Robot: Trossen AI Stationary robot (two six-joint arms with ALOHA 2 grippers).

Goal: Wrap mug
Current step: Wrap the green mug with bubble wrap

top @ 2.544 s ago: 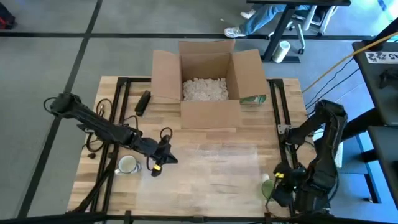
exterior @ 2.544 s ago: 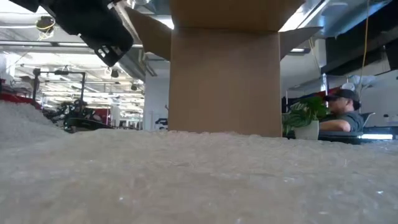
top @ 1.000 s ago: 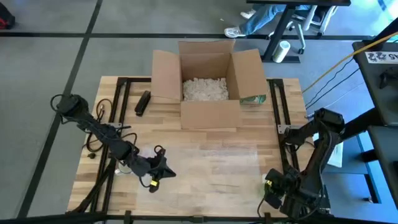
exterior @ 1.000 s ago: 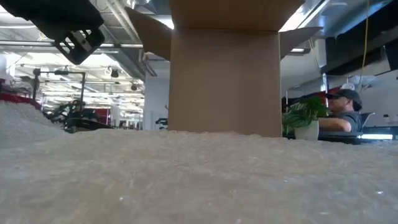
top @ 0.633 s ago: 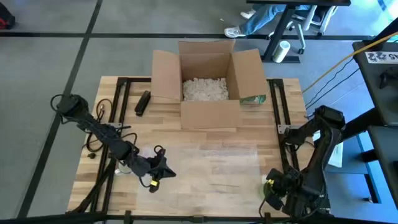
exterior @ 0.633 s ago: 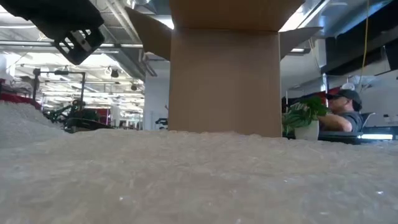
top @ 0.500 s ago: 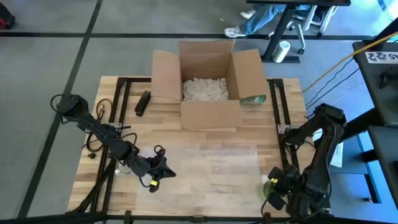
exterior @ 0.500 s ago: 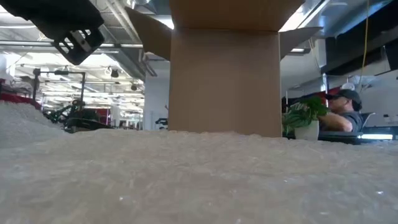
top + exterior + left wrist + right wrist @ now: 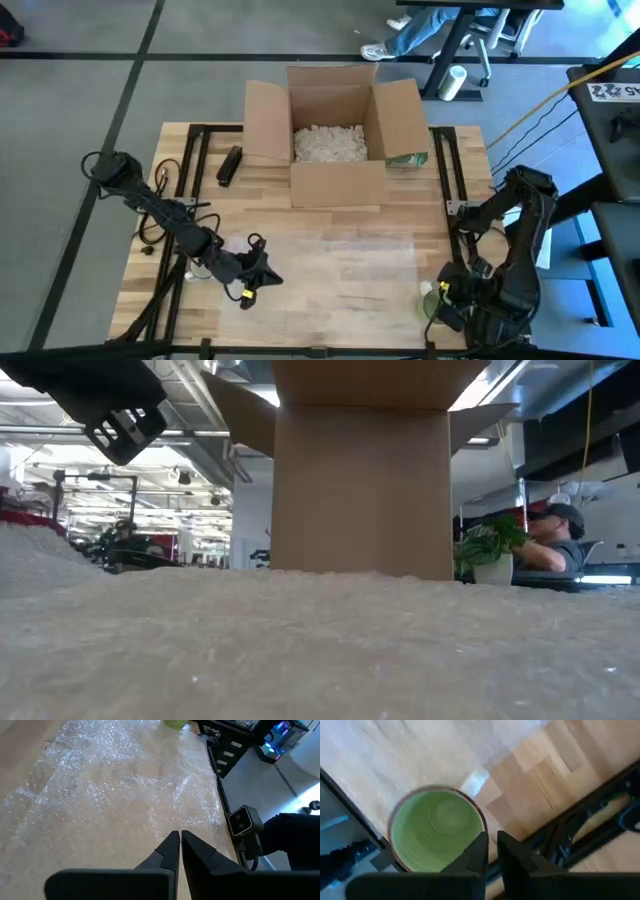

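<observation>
While its jaws sit nearly together with nothing between them, the right gripper (image 9: 489, 851) hangs just above the green-lined mug (image 9: 436, 827), which stands upright at the tabletop's (image 9: 330, 200) near right corner, just off the bubble wrap (image 9: 345, 265); that looks like lining up for a pick. The left gripper (image 9: 175, 851), jaws also together and empty, waits low over the wrap's left edge. An open cardboard box (image 9: 335, 135) stands at the far side. Compared with half a second ago, the right arm has edged slightly rightward over the mug; the left arm is unchanged.
</observation>
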